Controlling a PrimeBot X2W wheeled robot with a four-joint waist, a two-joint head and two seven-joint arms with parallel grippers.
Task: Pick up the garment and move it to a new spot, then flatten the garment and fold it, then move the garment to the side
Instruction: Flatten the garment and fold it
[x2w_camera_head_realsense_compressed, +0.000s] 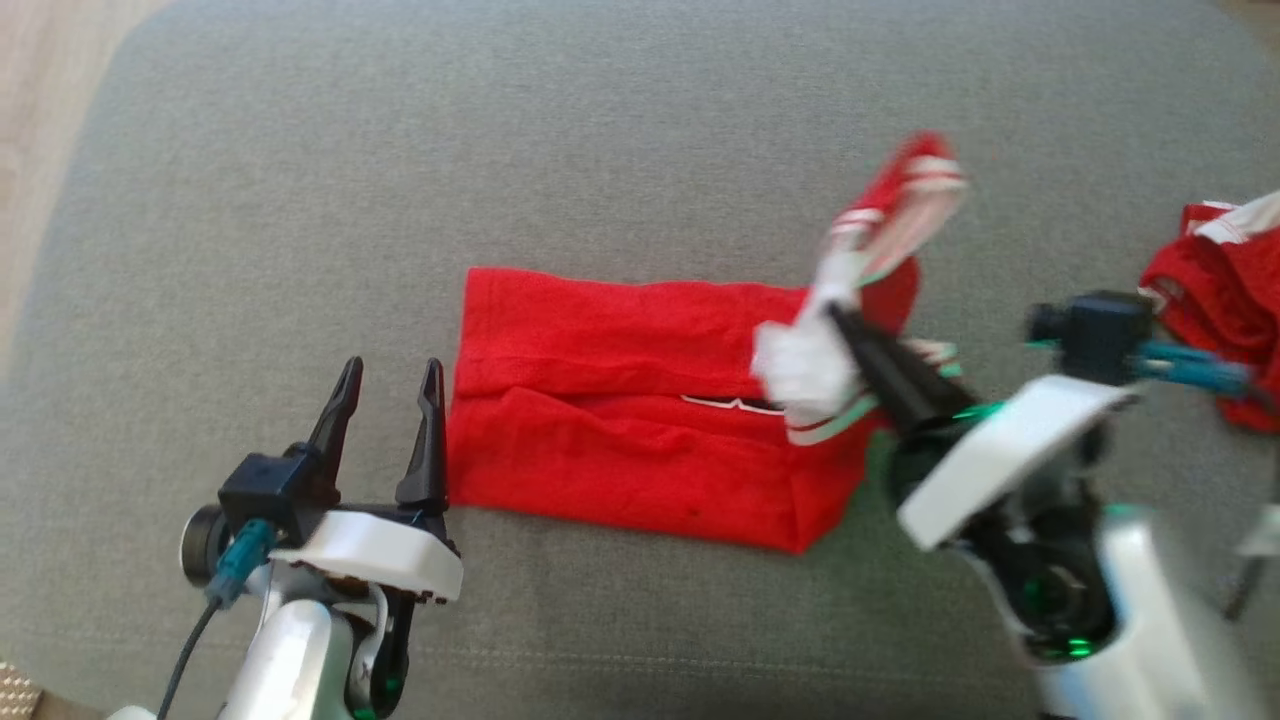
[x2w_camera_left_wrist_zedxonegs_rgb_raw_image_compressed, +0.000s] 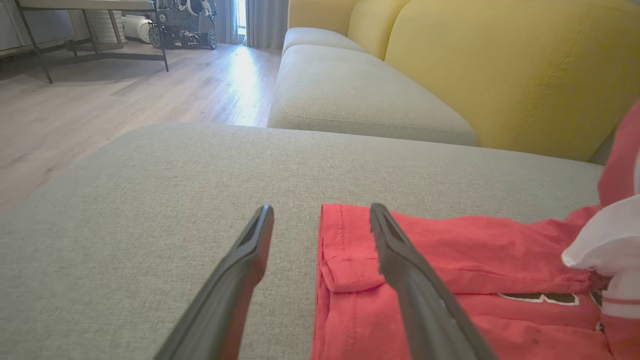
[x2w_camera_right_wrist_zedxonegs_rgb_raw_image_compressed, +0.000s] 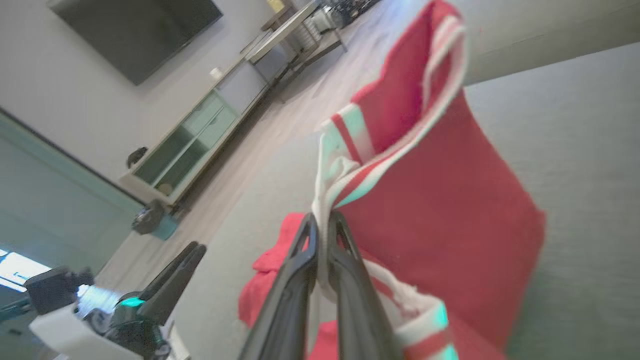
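The red garment (x2w_camera_head_realsense_compressed: 640, 400) lies part-folded on a grey cushion (x2w_camera_head_realsense_compressed: 300, 150). Another red cloth (x2w_camera_head_realsense_compressed: 1215, 290) sits well to its right. Its dark, white-edged mark is unreadable. The right end effector (x2w_camera_head_realsense_compressed: 840, 318) pinches its striped edge, held lifted. The left end effector (x2w_camera_head_realsense_compressed: 391, 370), spread wide, is just beside its left edge.

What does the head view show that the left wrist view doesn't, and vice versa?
Head adds: right gripper shut on the garment, one striped end raised; a second red cloth at far right. Left wrist adds: yellow backrest, wood floor, table frame. Both: open left gripper, garment's left edge, grey cushion.
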